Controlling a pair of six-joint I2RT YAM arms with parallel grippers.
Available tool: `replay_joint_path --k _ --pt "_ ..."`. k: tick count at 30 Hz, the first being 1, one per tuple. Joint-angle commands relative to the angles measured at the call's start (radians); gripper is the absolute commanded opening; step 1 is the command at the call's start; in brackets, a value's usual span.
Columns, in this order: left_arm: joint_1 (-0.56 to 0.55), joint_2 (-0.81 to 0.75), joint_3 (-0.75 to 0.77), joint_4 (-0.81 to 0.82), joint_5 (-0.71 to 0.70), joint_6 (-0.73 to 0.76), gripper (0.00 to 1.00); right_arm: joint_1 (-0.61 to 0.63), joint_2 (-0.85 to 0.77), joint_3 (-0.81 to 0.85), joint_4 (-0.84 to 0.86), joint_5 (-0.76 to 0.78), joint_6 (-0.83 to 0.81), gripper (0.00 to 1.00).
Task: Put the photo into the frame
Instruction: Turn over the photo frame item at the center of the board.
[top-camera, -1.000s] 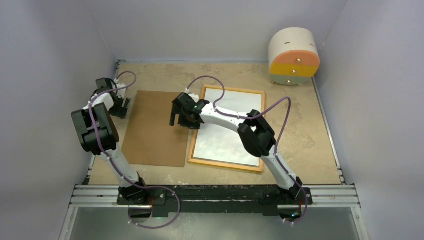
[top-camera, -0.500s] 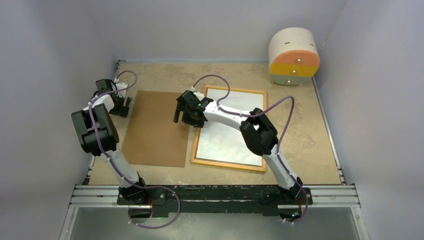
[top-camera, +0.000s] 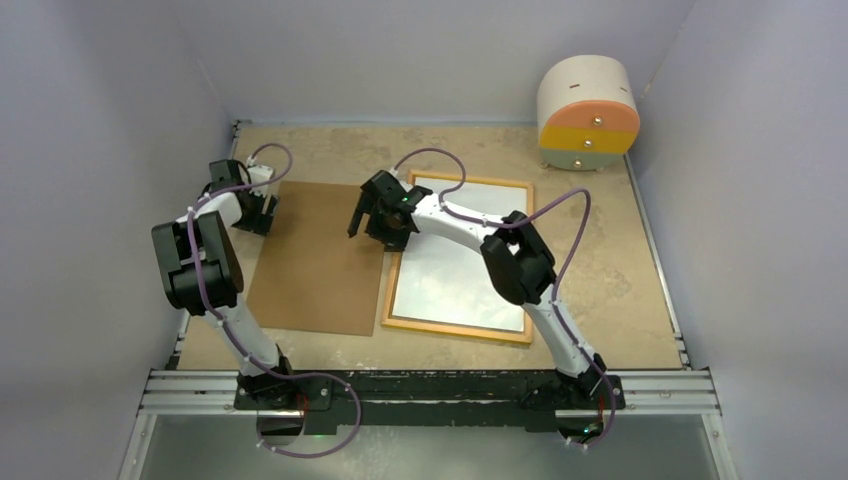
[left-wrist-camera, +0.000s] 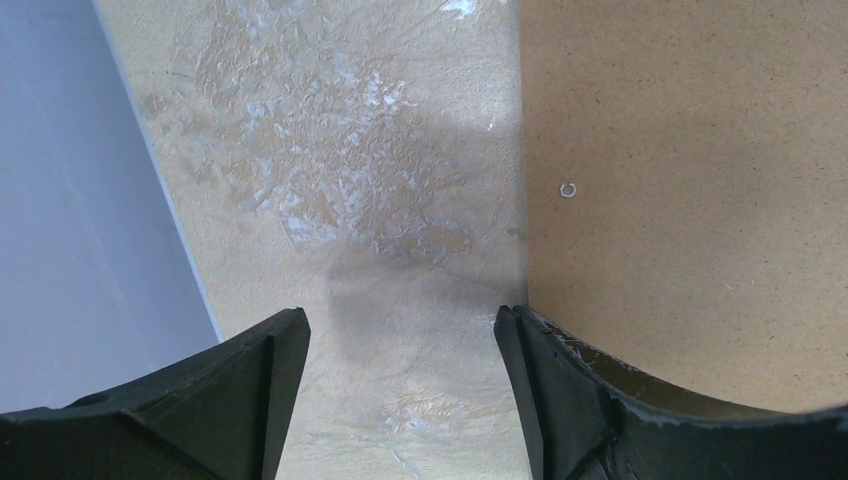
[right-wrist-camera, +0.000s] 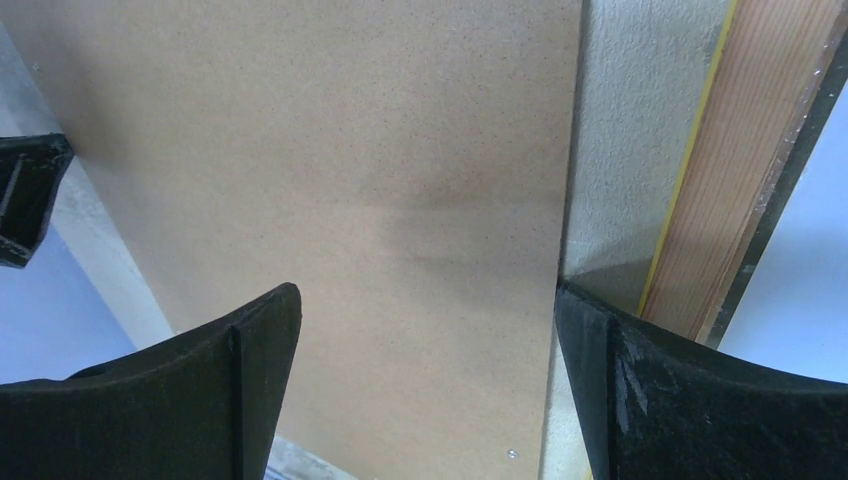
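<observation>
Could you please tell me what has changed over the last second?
The left gripper slid right, to the far left edge of the board. The right gripper moved toward the far side, above the gap between board and frame. Both sets of jaws stayed open, holding nothing. Board and frame have both slid slightly right.
</observation>
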Motion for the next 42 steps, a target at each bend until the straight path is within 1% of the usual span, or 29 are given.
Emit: replay_joint_path --k 1,5,9,12,16,20,21,26,31,33,36,38,40,42 --pt "-0.025 0.047 -0.061 -0.123 0.085 -0.008 0.75 0.0 0.035 -0.035 0.159 -0.129 0.076 0.97" --pt "-0.036 0.05 -0.063 -0.129 0.085 -0.003 0.75 -0.002 -0.014 -0.045 0.277 -0.218 0.095 0.95" --pt "-0.054 0.064 -0.076 -0.136 0.095 -0.005 0.75 -0.003 -0.104 -0.109 0.475 -0.304 0.143 0.93" --pt "-0.055 0.062 -0.073 -0.141 0.098 -0.006 0.75 -0.003 -0.174 -0.165 0.603 -0.295 0.175 0.92" --pt "-0.056 0.061 -0.063 -0.158 0.112 -0.006 0.75 0.0 -0.251 -0.246 0.756 -0.325 0.208 0.91" --pt "-0.057 0.076 -0.045 -0.196 0.16 -0.006 0.75 0.004 -0.333 -0.389 1.001 -0.329 0.222 0.9" --pt "-0.056 0.08 -0.043 -0.2 0.165 -0.007 0.75 0.003 -0.342 -0.408 1.028 -0.326 0.216 0.9" --pt "-0.056 0.086 -0.025 -0.205 0.166 -0.023 0.75 0.004 -0.327 -0.434 1.006 -0.362 0.229 0.9" --pt "-0.052 0.09 -0.008 -0.215 0.175 -0.033 0.75 0.004 -0.328 -0.491 1.031 -0.38 0.262 0.89" --pt "-0.049 0.095 0.004 -0.226 0.182 -0.027 0.75 0.002 -0.332 -0.493 1.029 -0.395 0.257 0.88" --pt "-0.041 0.105 0.031 -0.239 0.179 -0.028 0.75 0.0 -0.357 -0.483 0.994 -0.376 0.225 0.86" --pt "-0.033 0.102 0.06 -0.249 0.178 -0.029 0.75 -0.001 -0.379 -0.465 0.913 -0.348 0.186 0.82" --pt "-0.028 0.091 0.092 -0.259 0.183 -0.029 0.75 0.0 -0.395 -0.446 0.805 -0.31 0.16 0.75" --pt "-0.028 0.077 0.125 -0.276 0.191 -0.023 0.75 0.0 -0.407 -0.438 0.713 -0.272 0.152 0.62"
